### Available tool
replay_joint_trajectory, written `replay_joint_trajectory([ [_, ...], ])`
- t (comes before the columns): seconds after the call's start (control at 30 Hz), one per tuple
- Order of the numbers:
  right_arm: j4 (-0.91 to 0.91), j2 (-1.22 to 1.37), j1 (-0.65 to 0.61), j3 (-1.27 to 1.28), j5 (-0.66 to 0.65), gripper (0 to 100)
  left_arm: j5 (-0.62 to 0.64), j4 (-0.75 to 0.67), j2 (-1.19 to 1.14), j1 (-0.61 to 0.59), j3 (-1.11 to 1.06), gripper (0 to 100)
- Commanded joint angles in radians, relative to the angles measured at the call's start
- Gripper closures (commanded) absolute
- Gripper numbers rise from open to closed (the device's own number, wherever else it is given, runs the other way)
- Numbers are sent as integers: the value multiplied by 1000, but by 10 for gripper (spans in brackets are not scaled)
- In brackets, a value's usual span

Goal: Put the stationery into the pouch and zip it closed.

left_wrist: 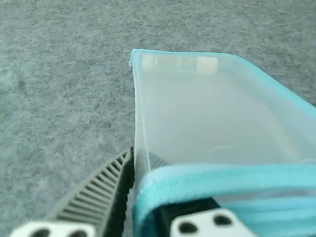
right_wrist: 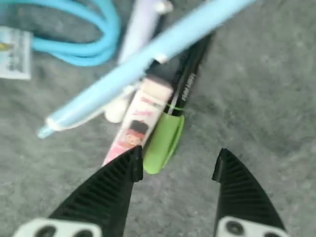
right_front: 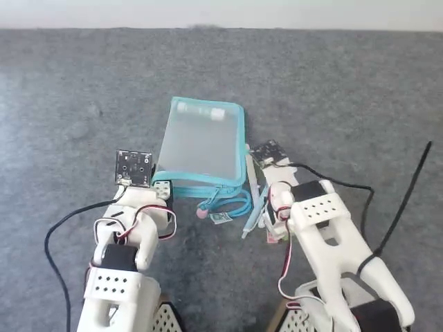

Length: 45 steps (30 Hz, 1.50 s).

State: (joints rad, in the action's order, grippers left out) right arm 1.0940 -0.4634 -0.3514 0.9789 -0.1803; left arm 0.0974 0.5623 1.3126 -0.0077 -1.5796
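Here, four stationery pieces (right_wrist: 148,59) lie just beside one pouch (right_front: 201,145).

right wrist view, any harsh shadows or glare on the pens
Right wrist view: soft even light, only a faint shadow under the pale blue plastic pen, no glare spot on the black pen with the green clip. High view: the frosted teal-edged pouch shows no glare, light even over the grey felt table.

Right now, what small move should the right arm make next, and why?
Probably lower the right gripper onto the green-capped pen and close it. Its jaws stand open, holding nothing, with the green cap at the edge of the gap between them. The left gripper seems to hold the pouch by its rim.
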Motion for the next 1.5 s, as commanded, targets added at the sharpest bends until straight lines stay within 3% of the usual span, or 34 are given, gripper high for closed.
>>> replay_joint_trajectory([
  [0.0,-22,-42,28,-2,12,761,15,8,20,-9,51,989],
  [0.57,-150,-42,-25,94,12,763,14,11,18,-9,50,989],
  [0.83,-151,-12,-27,94,2,902,14,11,20,-9,38,989],
  [0.97,-176,120,-27,64,2,900,14,11,20,-9,38,989],
  [1.2,-125,245,87,-58,2,996,12,11,20,-9,36,989],
  [1.47,67,35,211,-130,-127,991,12,11,20,-9,36,989],
])
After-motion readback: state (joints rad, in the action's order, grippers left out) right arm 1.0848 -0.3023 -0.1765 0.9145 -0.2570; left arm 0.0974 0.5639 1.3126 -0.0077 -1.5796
